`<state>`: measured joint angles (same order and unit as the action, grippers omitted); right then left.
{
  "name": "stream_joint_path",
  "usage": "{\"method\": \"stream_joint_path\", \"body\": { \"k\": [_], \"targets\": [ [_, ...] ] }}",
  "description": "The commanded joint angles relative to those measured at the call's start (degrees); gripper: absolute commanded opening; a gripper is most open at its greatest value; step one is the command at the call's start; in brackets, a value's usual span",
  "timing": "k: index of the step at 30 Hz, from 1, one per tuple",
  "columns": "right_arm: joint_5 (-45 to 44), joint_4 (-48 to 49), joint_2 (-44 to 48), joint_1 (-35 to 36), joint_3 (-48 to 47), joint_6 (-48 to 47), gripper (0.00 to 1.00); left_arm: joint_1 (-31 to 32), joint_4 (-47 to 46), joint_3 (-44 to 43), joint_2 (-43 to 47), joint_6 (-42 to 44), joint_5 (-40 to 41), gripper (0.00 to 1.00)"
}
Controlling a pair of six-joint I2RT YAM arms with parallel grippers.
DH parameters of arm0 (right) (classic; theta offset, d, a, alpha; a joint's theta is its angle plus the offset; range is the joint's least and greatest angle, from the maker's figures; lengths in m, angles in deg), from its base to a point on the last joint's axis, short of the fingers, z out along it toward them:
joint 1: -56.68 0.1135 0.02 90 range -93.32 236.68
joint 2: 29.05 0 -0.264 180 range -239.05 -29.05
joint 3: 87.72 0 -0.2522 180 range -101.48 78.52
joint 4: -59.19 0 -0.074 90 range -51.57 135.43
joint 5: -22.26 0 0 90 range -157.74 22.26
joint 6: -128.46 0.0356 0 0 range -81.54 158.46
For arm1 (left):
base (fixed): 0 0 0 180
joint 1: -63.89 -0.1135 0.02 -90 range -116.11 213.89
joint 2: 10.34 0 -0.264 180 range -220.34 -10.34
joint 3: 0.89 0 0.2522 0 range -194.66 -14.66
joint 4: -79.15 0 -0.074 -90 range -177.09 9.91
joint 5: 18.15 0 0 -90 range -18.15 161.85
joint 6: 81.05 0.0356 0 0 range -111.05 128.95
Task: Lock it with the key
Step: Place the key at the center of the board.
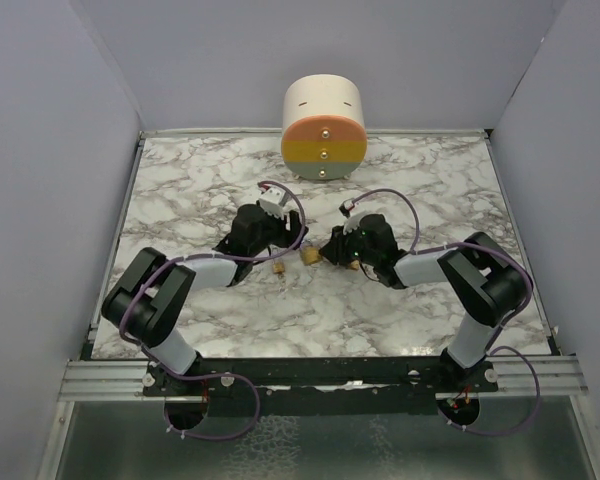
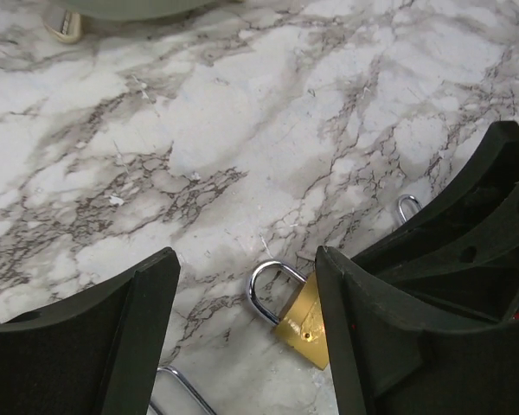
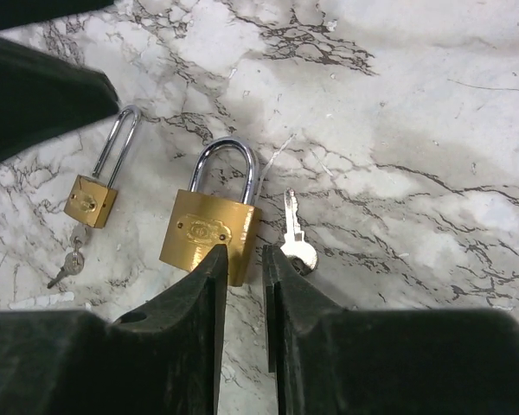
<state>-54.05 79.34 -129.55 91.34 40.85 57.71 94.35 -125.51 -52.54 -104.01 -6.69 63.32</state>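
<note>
At the table's near edge, 2 arm bases stand side by side, and both arms reach inward over the marble table [image 1: 410, 185].

Right gripper [image 3: 242, 259]: jaws slightly parted and pinching nothing, with the tips over the lower edge of the large padlock [image 3: 209, 229]. This padlock lies flat, its shackle pointing away from the gripper.

The key [image 3: 292, 233] lies loose just beside the large padlock. Its long axis is parallel to the shackle, blade pointing away, bow nearest the fingers.

A small padlock [image 3: 91, 201] lies apart, with a second key [image 3: 67, 266] at its base.

Left gripper [image 2: 246, 259]: jaws spread wide and empty, with a brass lock [image 2: 304, 327] on the table between them.

At the far edge stands a striped cylinder [image 1: 323, 128].
</note>
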Motion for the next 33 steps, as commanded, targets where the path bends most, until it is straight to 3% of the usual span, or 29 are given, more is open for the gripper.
{"method": "stream_joint_path", "body": {
  "k": [1,3,5,6,7,8,15,21,26,28,33],
  "targets": [
    [-1.90,-0.30,0.39,0.70,-1.38,-0.53,0.23,-2.31,0.95,1.49,5.13,1.27,2.88,0.67],
    [-2.88,-0.75,2.20,1.21,-1.18,-1.27,0.25,-3.76,1.22,2.48,7.57,0.84,2.95,0.68],
    [-4.05,-1.83,4.68,1.87,-1.29,-2.73,0.37,-4.96,1.41,3.82,10.56,0.61,3.19,0.68],
    [-4.51,-2.44,6.17,2.38,-1.41,-3.71,0.55,-5.35,1.60,4.40,12.08,0.56,3.43,0.68],
    [-4.91,-2.91,7.57,2.79,-1.63,-4.77,0.80,-5.74,1.98,4.93,13.60,0.69,3.74,0.68],
    [-5.31,-3.28,9.14,3.21,-1.85,-5.56,0.95,-6.03,2.50,5.41,14.99,0.84,4.10,0.68],
    [-1.78,-0.03,19.97,3.74,-2.57,-2.62,1.00,-8.69,5.30,8.77,24.61,-0.80,4.96,0.73],
    [4.84,6.84,21.50,3.60,-3.44,-1.44,1.00,-12.23,5.63,11.35,30.92,-4.55,2.69,0.74],
    [5.28,-11.55,16.79,3.89,-12.94,-2.10,1.00,-14.22,7.05,13.76,35.40,-6.00,3.27,0.77],
    [5.48,-12.28,15.87,5.28,-12.70,-3.94,1.00,-14.94,8.02,14.70,36.85,-6.60,4.43,0.79],
    [-9.30,-15.36,14.60,14.54,-13.25,-9.61,1.00,-17.19,9.23,17.00,40.52,-8.08,4.76,0.81]
  ]
}}
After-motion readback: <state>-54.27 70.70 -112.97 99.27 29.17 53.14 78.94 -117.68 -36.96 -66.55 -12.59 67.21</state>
